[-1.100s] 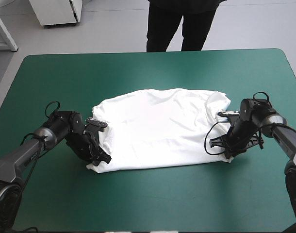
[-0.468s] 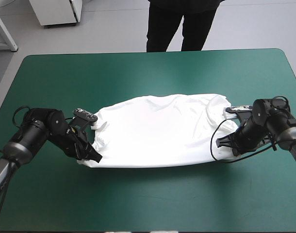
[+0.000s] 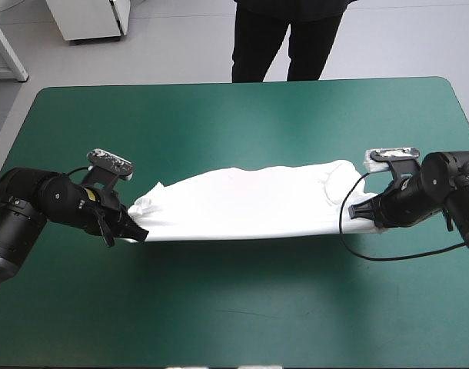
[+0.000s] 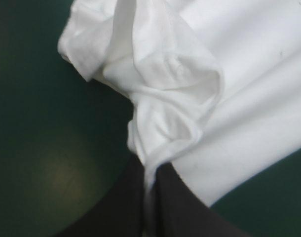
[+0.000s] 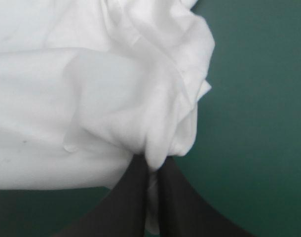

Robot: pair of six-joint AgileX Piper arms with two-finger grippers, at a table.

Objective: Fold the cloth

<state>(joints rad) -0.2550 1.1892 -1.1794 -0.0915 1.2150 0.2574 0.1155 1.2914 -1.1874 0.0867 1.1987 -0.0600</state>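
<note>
The left arm (image 3: 42, 204) comes in high over the left side of the table (image 3: 234, 315), which has a teal-green cover. The left gripper (image 3: 136, 231) pinches the left end of the T-shirt (image 3: 250, 204). In the left wrist view its two black fingers (image 4: 116, 207) are pressed almost together, and a thin bit of white cloth is caught between them. Just ahead of the fingers the cloth bunches up in soft folds. A loose end flops out to one side over the cover.

The T-shirt is near the middle of the table. It is pulled out long and thin between the two grippers, like a white band. Its near edge is straight and tight. There is a dark shadow on the cover under that edge, so the edge is up off the table. The far edge is wavy and crumpled, and I cannot tell if it touches the cover.

On the right side, the right gripper (image 3: 375, 221) pinches the other end of the T-shirt. In the right wrist view its black fingers (image 5: 182, 207) are also pressed almost together, with a fold of cloth between them. The cloth puffs up in a lump just ahead of them and then spreads out wide and white. The right arm (image 3: 450, 184) comes in from the table's right edge. The two grippers are well apart, one near each side of the table.
</note>
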